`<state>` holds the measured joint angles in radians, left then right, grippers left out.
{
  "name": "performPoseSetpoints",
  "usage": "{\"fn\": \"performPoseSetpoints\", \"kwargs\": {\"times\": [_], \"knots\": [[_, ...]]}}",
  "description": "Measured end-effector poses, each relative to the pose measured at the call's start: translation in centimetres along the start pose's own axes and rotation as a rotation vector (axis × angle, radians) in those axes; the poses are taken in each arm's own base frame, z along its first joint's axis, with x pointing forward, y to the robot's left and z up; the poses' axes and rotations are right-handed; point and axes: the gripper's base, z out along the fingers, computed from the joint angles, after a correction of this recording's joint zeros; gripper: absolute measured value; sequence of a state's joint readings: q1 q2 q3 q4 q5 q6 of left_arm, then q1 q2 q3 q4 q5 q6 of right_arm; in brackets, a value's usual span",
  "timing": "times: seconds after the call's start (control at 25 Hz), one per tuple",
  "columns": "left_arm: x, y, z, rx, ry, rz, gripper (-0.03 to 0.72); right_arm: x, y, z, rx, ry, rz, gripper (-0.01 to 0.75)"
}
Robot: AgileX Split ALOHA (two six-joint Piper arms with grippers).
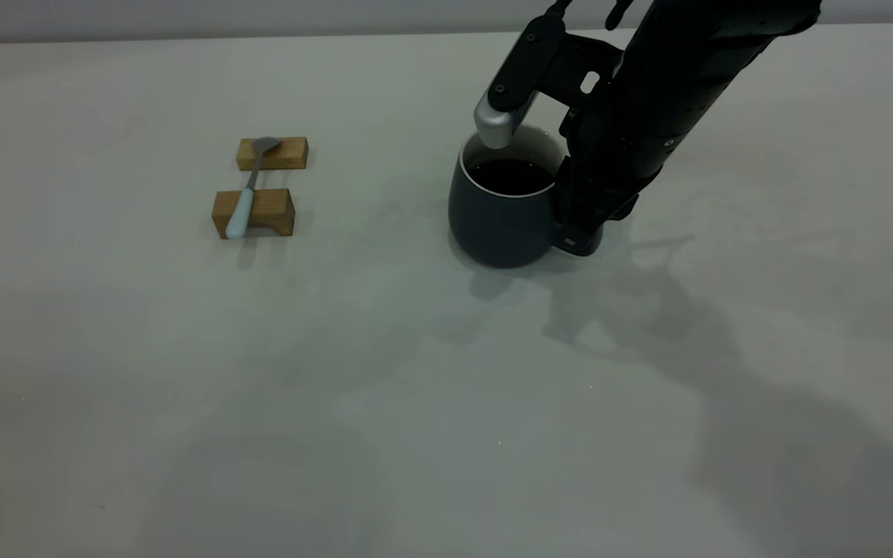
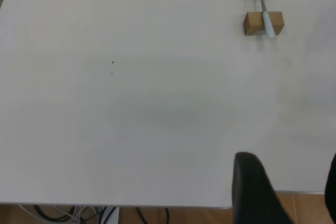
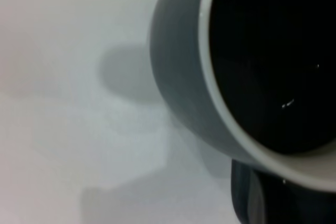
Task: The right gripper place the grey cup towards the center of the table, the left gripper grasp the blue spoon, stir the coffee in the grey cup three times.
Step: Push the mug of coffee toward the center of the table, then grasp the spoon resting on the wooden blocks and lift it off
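Observation:
The grey cup (image 1: 497, 225) stands on the table (image 1: 415, 372) a little right of the middle, with dark coffee (image 1: 510, 177) in it. My right gripper (image 1: 536, 186) is at the cup's right side and nearly closed. Its fingers are close together on the cup's handle. The handle is hidden behind the gripper. The right wrist view shows the cup (image 3: 178, 72), the coffee (image 3: 268, 61) and one finger (image 3: 247, 198) close up. The blue spoon (image 1: 249, 190) (image 2: 265, 14) lies across two wooden blocks at the left. My left gripper (image 2: 289, 163) hangs open at the table's edge, far from the spoon.
Two brown wooden blocks (image 1: 272, 153) (image 1: 254, 213) carry the spoon, with its bowl on the far block and its handle over the near one. The table's front edge (image 2: 157, 204) shows in the left wrist view, with floor and cables beyond it.

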<state>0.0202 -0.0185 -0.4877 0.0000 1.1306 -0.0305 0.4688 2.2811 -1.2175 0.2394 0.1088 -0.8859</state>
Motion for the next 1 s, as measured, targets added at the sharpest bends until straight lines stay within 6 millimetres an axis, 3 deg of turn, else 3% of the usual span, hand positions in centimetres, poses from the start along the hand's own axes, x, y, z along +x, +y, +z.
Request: {"fn": "performPoseSetpoints", "kwargs": {"times": [0.2,0.56,0.76,1.0], "knots": [[0.0,0.0,0.0,0.000,0.000,0.000,0.409,-0.2,-0.2,-0.1,0.023,-0.022,0.027,0.233],[0.0,0.0,0.0,0.000,0.000,0.000,0.409,-0.6,-0.3,-1.0,0.001,-0.015,0.034,0.531],[0.0,0.0,0.0,0.000,0.000,0.000,0.409,-2.3,-0.6,-7.4,-0.126,0.030,0.023,0.712],[0.0,0.0,0.0,0.000,0.000,0.000,0.409,-3.9,-0.8,-18.2,-0.187,0.032,0.171,0.708]]}}
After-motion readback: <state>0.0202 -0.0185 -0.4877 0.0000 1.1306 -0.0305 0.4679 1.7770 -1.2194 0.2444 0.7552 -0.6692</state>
